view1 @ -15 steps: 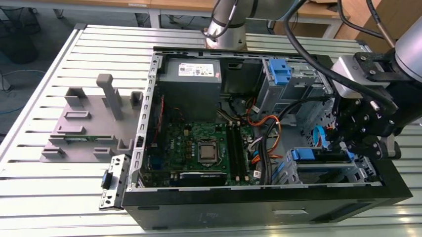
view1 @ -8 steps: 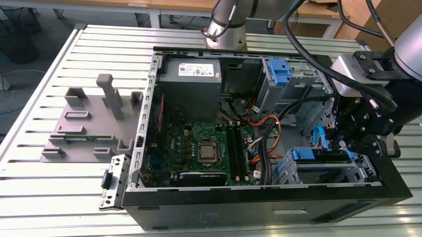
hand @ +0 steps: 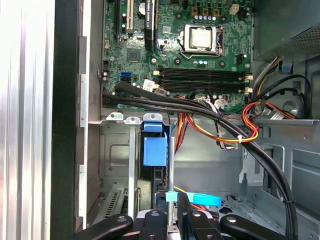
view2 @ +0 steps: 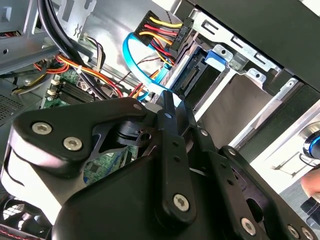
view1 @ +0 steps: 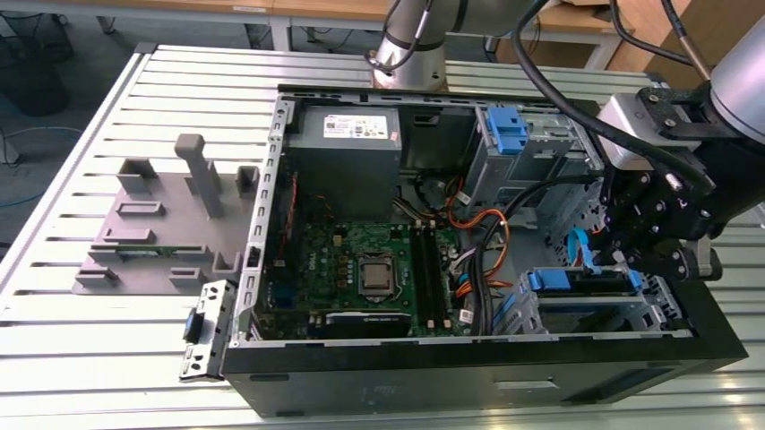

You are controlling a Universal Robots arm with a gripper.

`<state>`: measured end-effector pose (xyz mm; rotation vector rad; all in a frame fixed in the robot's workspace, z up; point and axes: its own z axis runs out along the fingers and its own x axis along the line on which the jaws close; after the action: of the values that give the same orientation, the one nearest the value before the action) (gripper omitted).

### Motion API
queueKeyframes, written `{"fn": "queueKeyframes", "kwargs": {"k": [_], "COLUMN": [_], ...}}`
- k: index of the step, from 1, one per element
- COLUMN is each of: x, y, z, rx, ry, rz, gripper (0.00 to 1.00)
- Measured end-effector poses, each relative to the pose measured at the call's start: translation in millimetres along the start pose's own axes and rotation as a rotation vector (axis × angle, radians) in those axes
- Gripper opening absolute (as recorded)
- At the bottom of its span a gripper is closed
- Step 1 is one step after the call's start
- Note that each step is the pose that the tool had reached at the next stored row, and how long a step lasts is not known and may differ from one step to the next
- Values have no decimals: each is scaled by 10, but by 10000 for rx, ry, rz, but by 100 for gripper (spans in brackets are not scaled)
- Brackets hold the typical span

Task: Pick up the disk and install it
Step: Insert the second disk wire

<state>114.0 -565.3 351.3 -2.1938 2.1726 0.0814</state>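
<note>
— Disk: where?
— Nearest first: gripper, fingers part open, just over the cage. The disk sits slotted in that cage, blue rail showing.
— Beyond that?
— Motherboard, on the case floor.

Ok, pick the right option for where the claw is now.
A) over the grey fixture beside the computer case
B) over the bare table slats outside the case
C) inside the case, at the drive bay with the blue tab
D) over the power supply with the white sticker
C: in the exterior view the claw hangs inside the open computer case, just above the drive bay and its blue tab.
</note>
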Motion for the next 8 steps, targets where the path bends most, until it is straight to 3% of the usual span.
{"fn": "queueKeyframes", "kwargs": {"k": [8], "x": [-8], "y": [0], "z": [-24], "rx": [0], "ry": [0], "rz": [0], "gripper": [24]}}
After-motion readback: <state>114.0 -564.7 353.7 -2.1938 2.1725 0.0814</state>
